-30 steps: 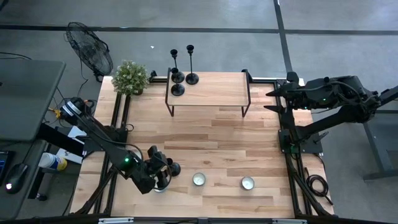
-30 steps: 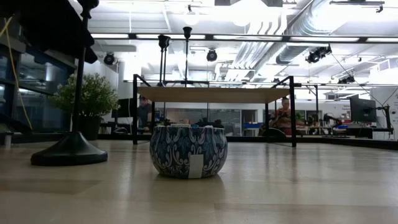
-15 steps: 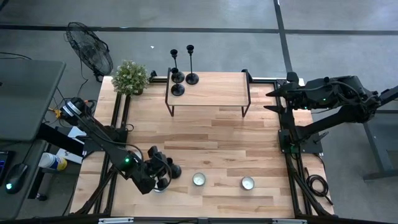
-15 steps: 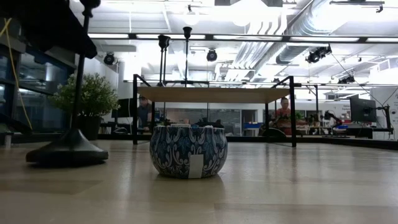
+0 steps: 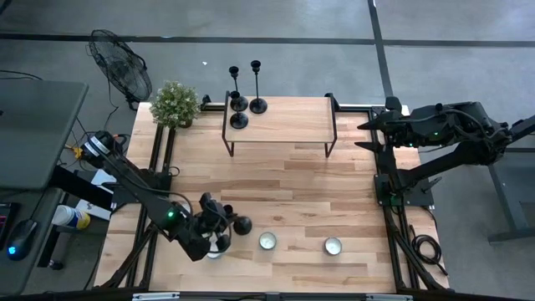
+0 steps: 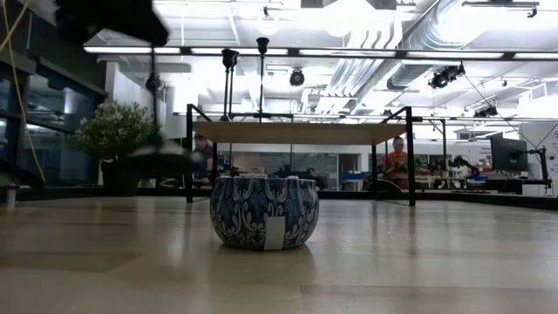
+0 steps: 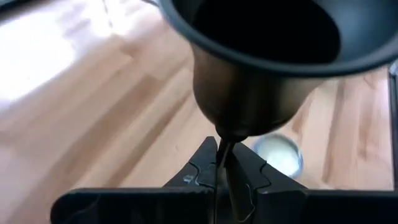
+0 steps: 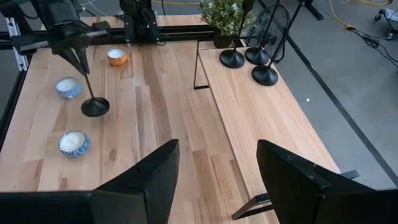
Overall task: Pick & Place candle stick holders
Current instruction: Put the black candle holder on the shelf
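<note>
Beside the tealight cups [image 5: 267,242], the left pincer [image 5: 219,226] clamps a candlestick [image 5: 241,225] stem.

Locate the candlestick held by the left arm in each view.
High: held candlestick, front left of the table.
Low: blurred, lifted, upper left.
Left wrist: its base fills the top, stem in the end effector.
Right wrist: far left.
Shared landmark: potted plant.

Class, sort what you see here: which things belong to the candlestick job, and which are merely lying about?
Job: held candlestick, left gripper, three candlesticks on the shelf.
Lying about: tealight cups, potted plant, fan.
</note>
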Tool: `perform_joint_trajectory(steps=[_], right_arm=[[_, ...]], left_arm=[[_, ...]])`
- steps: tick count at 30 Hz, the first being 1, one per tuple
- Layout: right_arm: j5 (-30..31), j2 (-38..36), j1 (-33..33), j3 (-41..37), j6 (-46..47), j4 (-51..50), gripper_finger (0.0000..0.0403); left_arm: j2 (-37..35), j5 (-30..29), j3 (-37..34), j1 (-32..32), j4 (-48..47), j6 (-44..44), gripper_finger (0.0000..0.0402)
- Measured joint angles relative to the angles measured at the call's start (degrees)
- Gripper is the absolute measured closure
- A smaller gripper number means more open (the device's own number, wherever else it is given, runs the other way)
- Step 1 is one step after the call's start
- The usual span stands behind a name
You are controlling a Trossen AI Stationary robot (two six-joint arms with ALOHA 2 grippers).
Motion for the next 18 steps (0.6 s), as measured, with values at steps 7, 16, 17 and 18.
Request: perform_joint_trajectory(steps=[7, 16, 17, 18], right_arm=[[1.12, -0.01, 0.02, 0.0, 0.58, -0.01, 0.0195], [3.97, -0.02, 0.0, 0.02, 1.44, -0.01, 0.0195], [4.42, -0.02, 0.02, 0.0, 1.44, 0.01, 0.0195], [4.92, -0.02, 0.01, 0.0, 1.54, 0.01, 0.0195]], left_arm=[[-0.02, -0.65, 7.92, 6.63, -2.34, 8.56, 0.0395], [-0.02, -0.92, 14.47, 15.13, -2.24, 17.62, 0.0395], [-0.02, -1.23, 15.03, 16.14, -2.17, 17.75, 0.0395], [-0.02, -1.7, 15.56, 17.2, -2.21, 17.76, 0.0395]])
